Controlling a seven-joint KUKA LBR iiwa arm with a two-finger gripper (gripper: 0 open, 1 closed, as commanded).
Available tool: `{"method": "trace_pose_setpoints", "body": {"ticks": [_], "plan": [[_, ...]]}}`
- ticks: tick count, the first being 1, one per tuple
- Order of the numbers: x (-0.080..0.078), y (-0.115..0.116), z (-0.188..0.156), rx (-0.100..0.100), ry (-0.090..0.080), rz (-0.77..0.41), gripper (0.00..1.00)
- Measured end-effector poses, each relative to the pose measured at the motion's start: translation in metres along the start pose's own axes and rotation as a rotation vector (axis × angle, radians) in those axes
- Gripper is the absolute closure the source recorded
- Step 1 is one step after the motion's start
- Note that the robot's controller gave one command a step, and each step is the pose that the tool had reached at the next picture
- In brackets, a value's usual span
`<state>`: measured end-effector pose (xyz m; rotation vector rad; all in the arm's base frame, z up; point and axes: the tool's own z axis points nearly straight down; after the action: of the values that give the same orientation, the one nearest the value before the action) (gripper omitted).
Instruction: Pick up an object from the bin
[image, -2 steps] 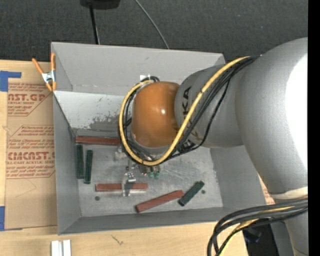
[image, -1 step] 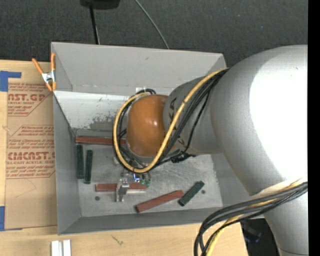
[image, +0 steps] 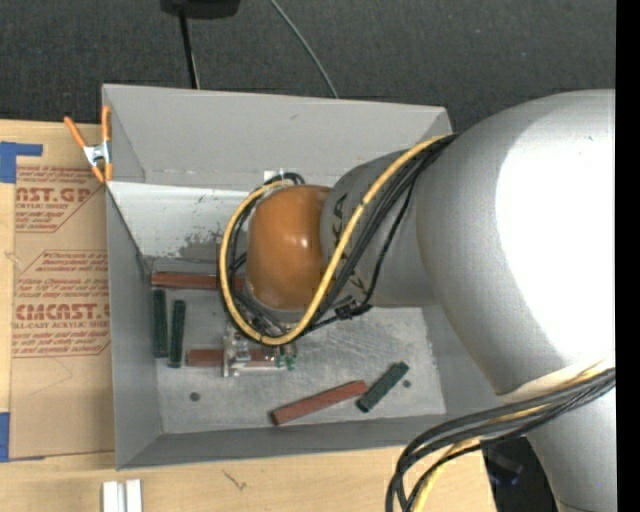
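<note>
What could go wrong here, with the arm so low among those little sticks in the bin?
The end effector is low at one end of a short brown stick that lies flat on the floor of the bin, so it may just shove the stick instead of catching it. A dark green stick lies close by and could be knocked.

"ACRYLIC SHEET" on cardboard (image: 58, 395)
</note>
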<state>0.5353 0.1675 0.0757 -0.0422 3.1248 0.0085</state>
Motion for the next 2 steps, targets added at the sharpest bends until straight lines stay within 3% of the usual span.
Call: {"method": "trace_pose_setpoints", "body": {"ticks": [2], "plan": [[0.0020,-0.0004,-0.0035,0.002,0.007,-0.001,1.00]]}}
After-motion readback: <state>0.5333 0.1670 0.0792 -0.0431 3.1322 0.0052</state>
